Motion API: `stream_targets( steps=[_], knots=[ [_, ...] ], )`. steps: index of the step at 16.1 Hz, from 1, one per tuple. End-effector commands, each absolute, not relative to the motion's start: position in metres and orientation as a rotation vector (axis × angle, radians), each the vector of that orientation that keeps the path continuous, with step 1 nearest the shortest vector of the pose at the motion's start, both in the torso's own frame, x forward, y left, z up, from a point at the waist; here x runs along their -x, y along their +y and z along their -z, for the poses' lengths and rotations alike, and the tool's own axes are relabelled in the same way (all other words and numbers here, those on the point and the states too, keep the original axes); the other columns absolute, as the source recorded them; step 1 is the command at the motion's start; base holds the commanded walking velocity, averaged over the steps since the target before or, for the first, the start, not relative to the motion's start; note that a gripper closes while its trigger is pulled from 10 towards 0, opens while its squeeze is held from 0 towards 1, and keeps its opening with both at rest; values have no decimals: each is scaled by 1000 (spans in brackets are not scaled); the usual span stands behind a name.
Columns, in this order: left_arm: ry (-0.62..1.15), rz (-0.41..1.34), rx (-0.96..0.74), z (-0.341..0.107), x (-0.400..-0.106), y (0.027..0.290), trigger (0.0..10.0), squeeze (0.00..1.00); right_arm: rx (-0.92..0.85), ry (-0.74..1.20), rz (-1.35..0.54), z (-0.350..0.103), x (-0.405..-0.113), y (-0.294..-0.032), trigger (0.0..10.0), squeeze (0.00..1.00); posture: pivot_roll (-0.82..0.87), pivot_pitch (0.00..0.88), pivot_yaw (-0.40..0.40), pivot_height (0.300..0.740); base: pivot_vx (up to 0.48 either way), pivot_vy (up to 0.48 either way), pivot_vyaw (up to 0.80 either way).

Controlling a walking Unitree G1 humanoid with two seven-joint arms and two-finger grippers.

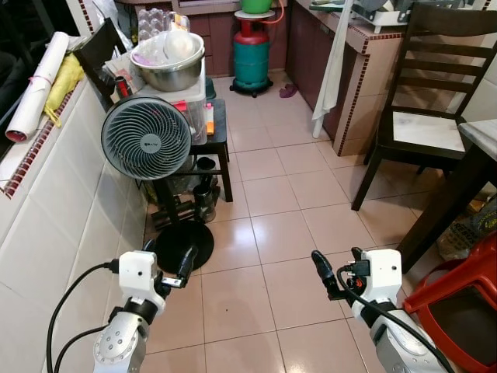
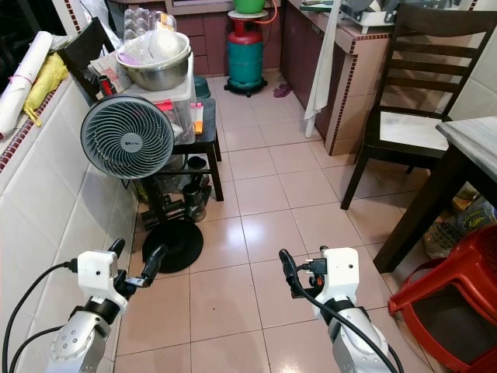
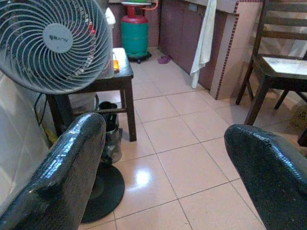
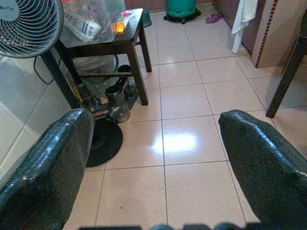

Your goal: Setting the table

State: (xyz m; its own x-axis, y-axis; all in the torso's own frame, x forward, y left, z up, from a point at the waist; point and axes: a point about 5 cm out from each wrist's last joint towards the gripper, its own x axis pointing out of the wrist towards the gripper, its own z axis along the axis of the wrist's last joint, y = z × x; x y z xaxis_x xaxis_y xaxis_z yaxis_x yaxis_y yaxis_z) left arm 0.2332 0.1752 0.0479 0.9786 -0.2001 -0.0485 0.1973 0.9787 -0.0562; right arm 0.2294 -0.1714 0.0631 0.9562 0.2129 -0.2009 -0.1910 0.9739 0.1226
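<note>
Item: table (image 1: 483,134). Location: our far right, nearer than the dark wooden chair (image 1: 429,116); we see one pale top corner and a dark leg. We make out no dishes or cutlery on that visible corner, so we judge the setting not yet begun.

Item: steel bowl (image 1: 168,68). Location: on a clear plastic box on the small dark side table (image 1: 217,132) to our left, with pale items inside. A possible source of tableware, though we cannot tell the contents.

Item: left gripper (image 1: 175,265). Held at about table height over the tiled floor (image 1: 272,194), well above the fan's round base. Fingers (image 3: 62,177) spread wide in the left wrist view, with nothing between them.

Item: right gripper (image 1: 324,273). Held at about table height over the tiles, well apart from the table. Fingers (image 4: 259,158) likewise parted wide, holding nothing.

Item: standing fan (image 1: 146,138). Location: against the tiled wall on our left, just in front of the side table.

Item: red plastic stool (image 1: 458,303). Location: lower right, beside the table leg.

Item: green gas cylinder (image 1: 251,58). Location: far end of the room.

Handling note: we judge the step in hand to be locating what goes on the table. We would keep both arms tucked, steer wide of the fan's base and cord, and turn right with room to spare for the stool and chair.
</note>
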Motion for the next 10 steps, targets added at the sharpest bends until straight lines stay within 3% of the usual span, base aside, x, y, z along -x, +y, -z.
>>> stream_targets(
  steps=[1,10],
  knots=[
    [40,204,47,-55,-237,174,10000,0,-104,199,-206,-67,-231,-169,10000,0,-23,0,75,740,0,0,-800],
    [15,224,56,-72,-238,171,10000,0,-86,66,-172,-90,-229,-169,10000,0,-27,0,86,740,302,0,-800]
  ],
)
